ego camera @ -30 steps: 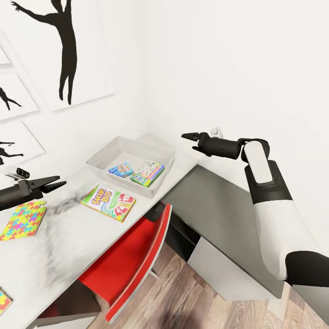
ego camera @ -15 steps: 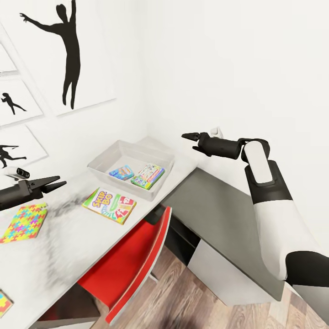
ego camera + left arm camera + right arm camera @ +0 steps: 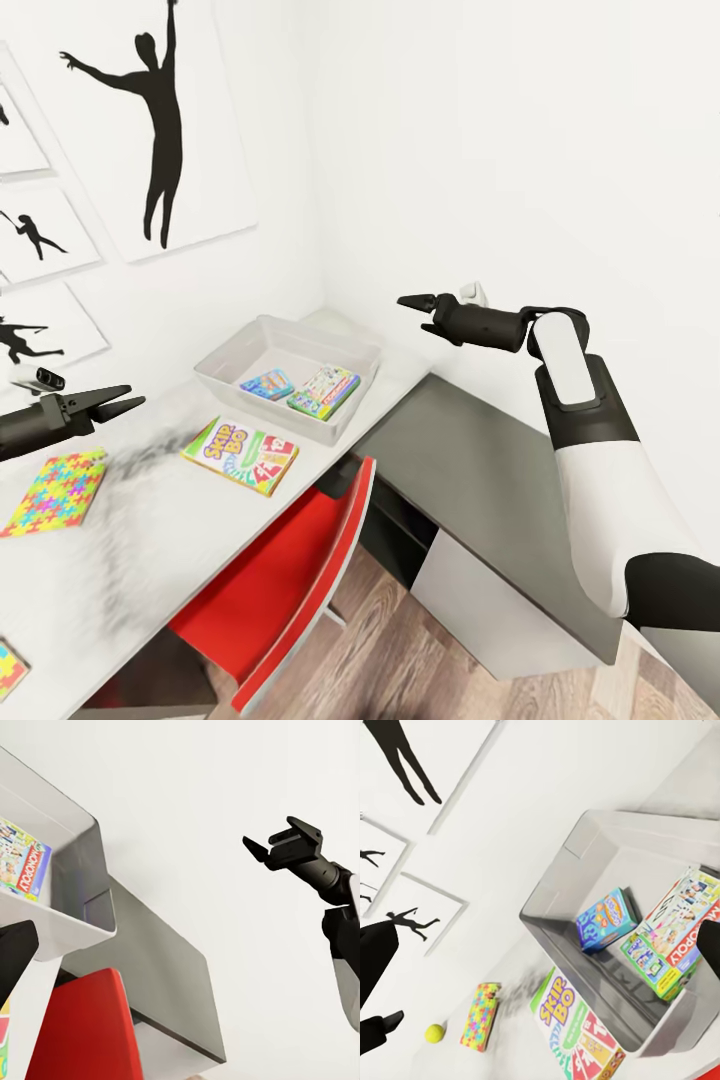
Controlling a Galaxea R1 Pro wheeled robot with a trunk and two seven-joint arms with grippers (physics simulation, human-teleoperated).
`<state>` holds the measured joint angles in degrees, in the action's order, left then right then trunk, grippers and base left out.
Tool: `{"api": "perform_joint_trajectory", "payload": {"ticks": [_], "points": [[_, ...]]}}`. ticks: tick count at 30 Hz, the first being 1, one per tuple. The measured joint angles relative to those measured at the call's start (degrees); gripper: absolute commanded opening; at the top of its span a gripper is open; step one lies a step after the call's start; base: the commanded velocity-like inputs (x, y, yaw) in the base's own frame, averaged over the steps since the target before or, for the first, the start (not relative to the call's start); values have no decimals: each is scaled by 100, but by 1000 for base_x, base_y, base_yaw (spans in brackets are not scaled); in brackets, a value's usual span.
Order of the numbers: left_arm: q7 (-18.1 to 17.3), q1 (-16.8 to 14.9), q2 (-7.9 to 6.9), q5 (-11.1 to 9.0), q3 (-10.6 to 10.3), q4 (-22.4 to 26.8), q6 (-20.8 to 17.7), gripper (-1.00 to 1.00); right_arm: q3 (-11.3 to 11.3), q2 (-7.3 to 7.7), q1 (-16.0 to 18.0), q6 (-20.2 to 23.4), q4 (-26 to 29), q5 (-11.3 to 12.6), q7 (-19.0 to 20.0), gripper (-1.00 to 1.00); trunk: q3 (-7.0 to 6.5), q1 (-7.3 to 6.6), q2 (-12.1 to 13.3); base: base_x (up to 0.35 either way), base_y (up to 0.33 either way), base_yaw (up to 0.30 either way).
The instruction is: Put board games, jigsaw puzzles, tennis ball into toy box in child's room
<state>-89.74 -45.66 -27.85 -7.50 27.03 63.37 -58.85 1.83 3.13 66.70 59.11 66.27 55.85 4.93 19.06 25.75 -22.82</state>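
Observation:
The toy box [image 3: 216,371] stands on the white table [image 3: 150,530] near the corner, holding a small blue board game [image 3: 267,384] and a white-and-green one [image 3: 324,390]. The Skip-Bo board game [image 3: 240,455] lies flat on the table just in front of it. One jigsaw puzzle [image 3: 55,490] lies left of Skip-Bo and another [image 3: 8,668] at the table's near edge. In the right wrist view the tennis ball [image 3: 433,1033] sits beside a puzzle [image 3: 481,1016]. My left gripper [image 3: 127,398] hovers open above the puzzle. My right gripper [image 3: 412,308] hangs open, empty, right of the box.
A red chair [image 3: 290,580] is tucked under the table in front of Skip-Bo. A lower dark-grey unit [image 3: 480,470] joins the table under my right arm. White walls with black silhouette pictures [image 3: 160,130] close off the corner behind the box.
The whole head view has shifted, so the camera has turned a little. Both grippers keep the same pose and the toys lie where they were.

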Motion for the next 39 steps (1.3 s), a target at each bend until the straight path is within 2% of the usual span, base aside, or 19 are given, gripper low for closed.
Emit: {"api": "perform_joint_trajectory", "payload": {"ticks": [39], "points": [[0,18,0,0,39,0,5,100,5,-6,-13,0,5,8,0,100,-373,0,1,0,0,0]]}}
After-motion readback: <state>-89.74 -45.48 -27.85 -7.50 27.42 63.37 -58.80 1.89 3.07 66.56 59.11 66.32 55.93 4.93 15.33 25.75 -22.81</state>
